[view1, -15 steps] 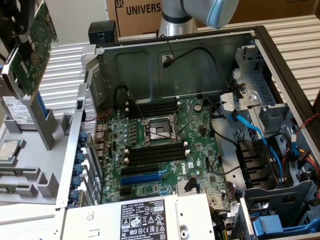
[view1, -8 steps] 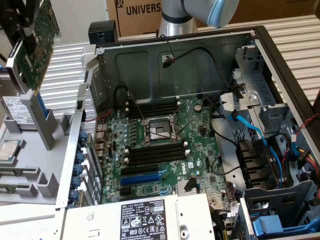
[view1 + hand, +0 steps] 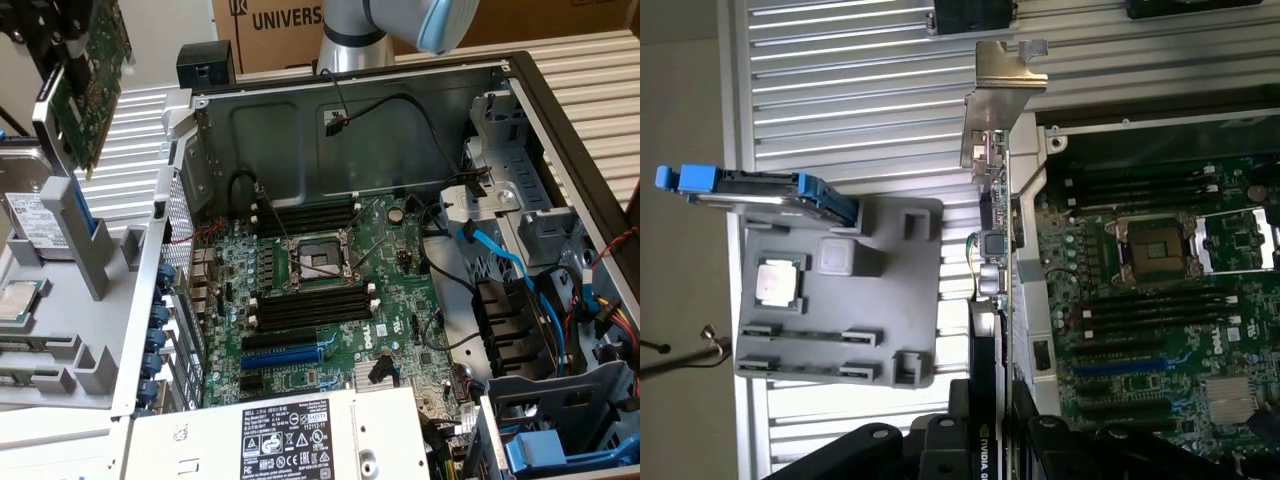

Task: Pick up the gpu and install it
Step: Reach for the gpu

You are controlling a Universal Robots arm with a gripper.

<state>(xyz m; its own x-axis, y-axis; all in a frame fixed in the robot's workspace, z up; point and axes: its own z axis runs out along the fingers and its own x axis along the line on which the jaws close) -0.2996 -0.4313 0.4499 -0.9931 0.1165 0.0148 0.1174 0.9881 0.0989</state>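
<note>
Gripper (image 3: 990, 445) clasps the gpu (image 3: 997, 260), a green-boarded, black-shrouded, silver-bracketed card.

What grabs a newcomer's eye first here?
The open computer case with its big green motherboard sits in the middle of the exterior view. At that view's upper left, the gpu hangs clamped in the jaws, near a grey parts tray beside the case.

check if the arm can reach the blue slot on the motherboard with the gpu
Probably yes: the end effector holds the gpu aloft, the case lies open, and nothing stands over the blue slot.
</note>
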